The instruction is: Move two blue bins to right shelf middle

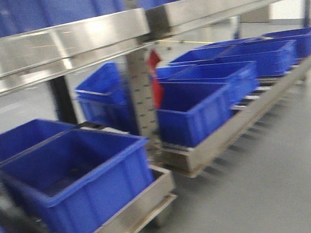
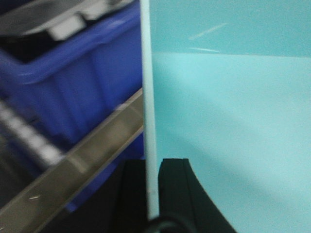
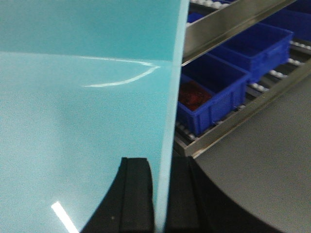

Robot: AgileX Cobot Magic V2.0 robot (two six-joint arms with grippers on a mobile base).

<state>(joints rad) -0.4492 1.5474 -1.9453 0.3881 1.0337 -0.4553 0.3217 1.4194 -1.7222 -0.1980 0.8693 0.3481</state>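
in front of me blue bins sit on a low steel rack (everything blurred). a steel shelf runs above them.

Blue bins, silver shelf, turquoise panel

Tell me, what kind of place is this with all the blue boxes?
Probably a warehouse or factory storeroom: many blue bins sit in rows on long steel shelves, above a bare grey floor.

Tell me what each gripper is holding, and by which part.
Left gripper clamps the thin edge of a teal panel; right gripper clamps the opposite thin edge of the same teal panel. What the panel belongs to cannot be told.
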